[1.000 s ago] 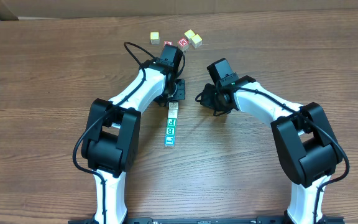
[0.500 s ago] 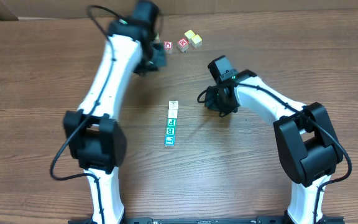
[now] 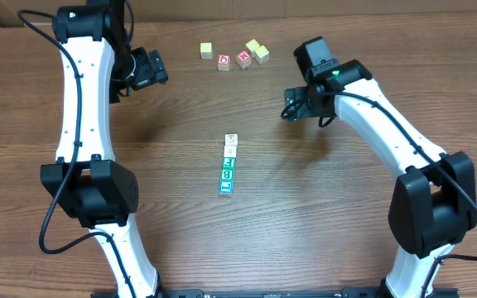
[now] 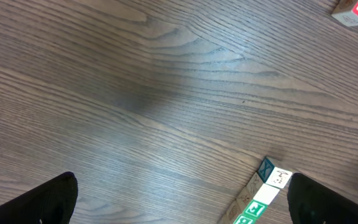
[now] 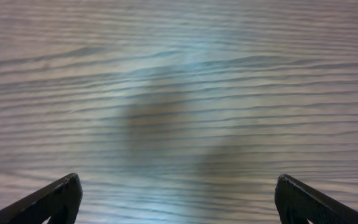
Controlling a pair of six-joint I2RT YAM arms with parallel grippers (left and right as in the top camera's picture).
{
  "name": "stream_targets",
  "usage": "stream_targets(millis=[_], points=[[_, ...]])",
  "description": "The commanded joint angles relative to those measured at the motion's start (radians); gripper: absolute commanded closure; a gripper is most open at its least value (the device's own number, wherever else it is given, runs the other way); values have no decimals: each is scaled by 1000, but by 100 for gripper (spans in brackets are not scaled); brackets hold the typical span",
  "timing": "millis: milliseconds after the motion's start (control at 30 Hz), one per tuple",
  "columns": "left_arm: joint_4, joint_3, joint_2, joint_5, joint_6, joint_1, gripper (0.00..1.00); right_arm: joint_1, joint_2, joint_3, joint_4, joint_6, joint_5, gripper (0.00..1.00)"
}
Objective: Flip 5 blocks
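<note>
The table [image 3: 305, 232] is matt, grained brown wood; the blocks [image 3: 228, 165] are pale wood with printed faces.

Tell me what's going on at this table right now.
The job is flipping the row of five tiny wooden letter cubes lined up in the middle of the wooden table. Nothing touches them at this moment. In the overhead view the left claw hovers far off to the upper left and the right claw to the upper right, both open and empty. A few yellow-faced and red-faced cubes sit apart near the far edge.
</note>
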Motion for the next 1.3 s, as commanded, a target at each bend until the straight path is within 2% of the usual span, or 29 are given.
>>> stream_targets(millis=[0,900,1033,1267], points=[[-2,4,-5,2,9,-13,0,-8,-14,9,2,-25,40,0],[-2,4,-5,2,9,-14,0,-8,-16,9,1,-25,39,0],[-2,4,-5,2,9,-13,0,-8,-74,9,1,-25,39,0],[-2,4,-5,2,9,-14,0,-8,-337,9,1,-25,39,0]])
